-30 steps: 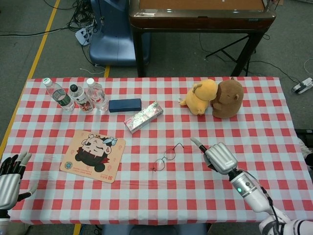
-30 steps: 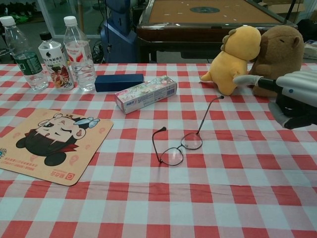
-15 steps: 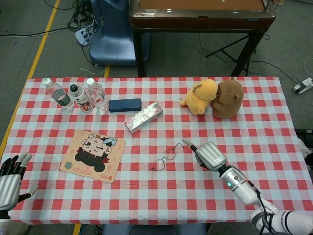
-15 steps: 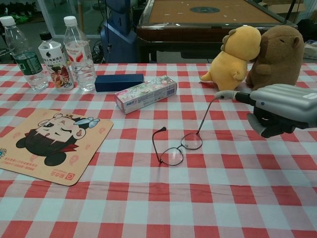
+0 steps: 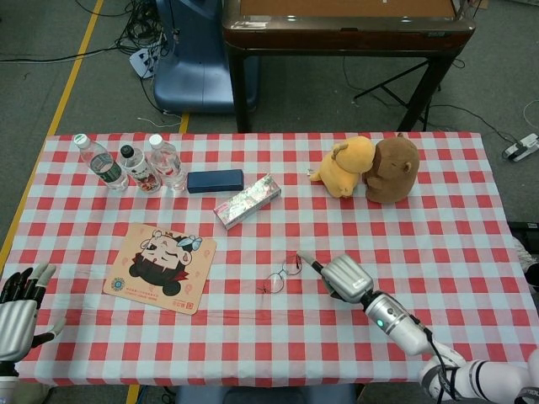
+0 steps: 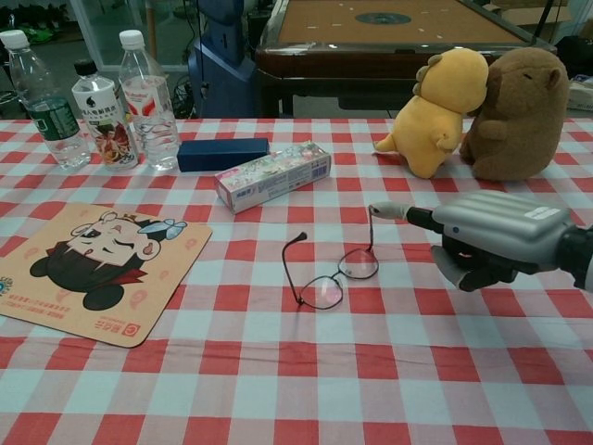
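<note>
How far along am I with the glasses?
Done: the right hand has reached the glasses. In hand: one outstretched finger sits at the tip of their raised arm; contact is unclear. Left: no grip yet, and the glasses lie open on the tablecloth. The left hand waits, open.

Desk (image 5: 438, 219) under red-white check cloth. Glasses (image 5: 282, 273) lie mid-desk; mouse pad (image 5: 160, 268) to their left, three bottles (image 5: 130, 162), blue case (image 5: 215, 181) and patterned box (image 5: 247, 201) behind that. Two plush toys (image 5: 370, 168) sit behind-right of the glasses.
</note>
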`<state>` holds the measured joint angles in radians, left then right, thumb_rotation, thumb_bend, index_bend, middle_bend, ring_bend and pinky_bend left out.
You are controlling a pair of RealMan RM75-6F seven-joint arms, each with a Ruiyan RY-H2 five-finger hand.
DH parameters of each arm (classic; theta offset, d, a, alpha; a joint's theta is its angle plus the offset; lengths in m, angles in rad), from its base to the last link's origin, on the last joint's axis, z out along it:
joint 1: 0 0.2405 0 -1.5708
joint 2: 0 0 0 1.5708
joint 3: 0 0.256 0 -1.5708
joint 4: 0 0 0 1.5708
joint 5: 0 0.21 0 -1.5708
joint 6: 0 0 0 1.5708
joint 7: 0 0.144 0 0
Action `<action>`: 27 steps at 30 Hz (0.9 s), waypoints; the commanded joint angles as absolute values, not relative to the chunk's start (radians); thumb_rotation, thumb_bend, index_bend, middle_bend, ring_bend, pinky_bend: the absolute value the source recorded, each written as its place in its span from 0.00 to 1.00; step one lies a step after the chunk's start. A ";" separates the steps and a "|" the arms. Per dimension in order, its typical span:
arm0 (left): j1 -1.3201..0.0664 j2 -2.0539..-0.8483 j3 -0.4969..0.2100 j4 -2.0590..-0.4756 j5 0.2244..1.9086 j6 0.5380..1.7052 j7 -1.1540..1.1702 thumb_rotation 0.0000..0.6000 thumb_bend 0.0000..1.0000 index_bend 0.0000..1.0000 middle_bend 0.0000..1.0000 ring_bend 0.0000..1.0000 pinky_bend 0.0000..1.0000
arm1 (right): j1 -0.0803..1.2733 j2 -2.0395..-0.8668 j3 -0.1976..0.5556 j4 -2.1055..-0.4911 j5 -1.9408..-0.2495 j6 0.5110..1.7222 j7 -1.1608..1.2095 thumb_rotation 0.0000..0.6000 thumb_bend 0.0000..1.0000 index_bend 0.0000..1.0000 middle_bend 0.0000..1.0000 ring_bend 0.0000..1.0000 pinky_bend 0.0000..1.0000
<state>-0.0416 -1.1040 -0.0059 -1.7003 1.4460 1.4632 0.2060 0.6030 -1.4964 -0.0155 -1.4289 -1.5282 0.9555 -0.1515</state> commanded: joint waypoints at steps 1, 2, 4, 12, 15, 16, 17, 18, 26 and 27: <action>-0.041 -1.104 -0.006 -1.699 1.446 1.464 0.204 1.00 0.25 0.00 0.00 0.00 0.00 | 0.609 -1.508 -0.018 -1.423 -1.528 0.944 -0.155 1.00 0.75 0.00 1.00 1.00 0.97; -0.040 -1.104 -0.005 -1.698 1.445 1.464 0.203 1.00 0.25 0.00 0.00 0.00 0.00 | 0.613 -1.514 -0.018 -1.421 -1.526 0.936 -0.155 1.00 0.75 0.00 1.00 1.00 0.97; -0.039 -1.105 -0.005 -1.696 1.447 1.465 0.200 1.00 0.25 0.00 0.00 0.00 0.00 | 0.619 -1.526 -0.019 -1.415 -1.522 0.922 -0.154 1.00 0.75 0.00 1.00 1.00 0.97; -0.036 -1.105 -0.003 -1.689 1.446 1.467 0.190 1.00 0.25 0.00 0.00 0.00 0.00 | 0.647 -1.562 -0.014 -1.391 -1.488 0.853 -0.125 1.00 0.75 0.00 1.00 1.00 0.97; -0.035 -1.104 -0.002 -1.685 1.447 1.468 0.185 1.00 0.25 0.00 0.00 0.00 0.00 | 0.655 -1.574 -0.009 -1.385 -1.474 0.833 -0.110 1.00 0.75 0.00 1.00 1.00 0.97; -0.034 -1.105 -0.002 -1.684 1.447 1.468 0.183 1.00 0.25 0.00 0.00 0.00 0.00 | 0.659 -1.578 -0.007 -1.382 -1.468 0.825 -0.104 1.00 0.75 0.00 1.00 1.00 0.97; -0.034 -1.105 -0.002 -1.683 1.448 1.468 0.182 1.00 0.25 0.00 0.00 0.00 0.00 | 0.662 -1.581 -0.006 -1.379 -1.464 0.818 -0.100 1.00 0.75 0.00 1.00 1.00 0.97; -0.034 -1.105 -0.002 -1.682 1.448 1.468 0.181 1.00 0.25 0.00 0.00 0.00 0.00 | 0.664 -1.583 -0.005 -1.377 -1.460 0.812 -0.097 1.00 0.75 0.00 1.00 1.00 0.97; -0.031 -1.106 -0.003 -1.676 1.447 1.471 0.171 1.00 0.25 0.00 0.00 0.00 0.00 | 0.683 -1.578 0.002 -1.387 -1.421 0.764 -0.081 1.00 0.76 0.00 1.00 1.00 0.97; -0.031 -1.106 -0.003 -1.675 1.447 1.471 0.170 1.00 0.25 0.00 0.00 0.00 0.00 | 0.682 -1.577 0.003 -1.390 -1.421 0.768 -0.081 1.00 0.76 0.00 1.00 1.00 0.97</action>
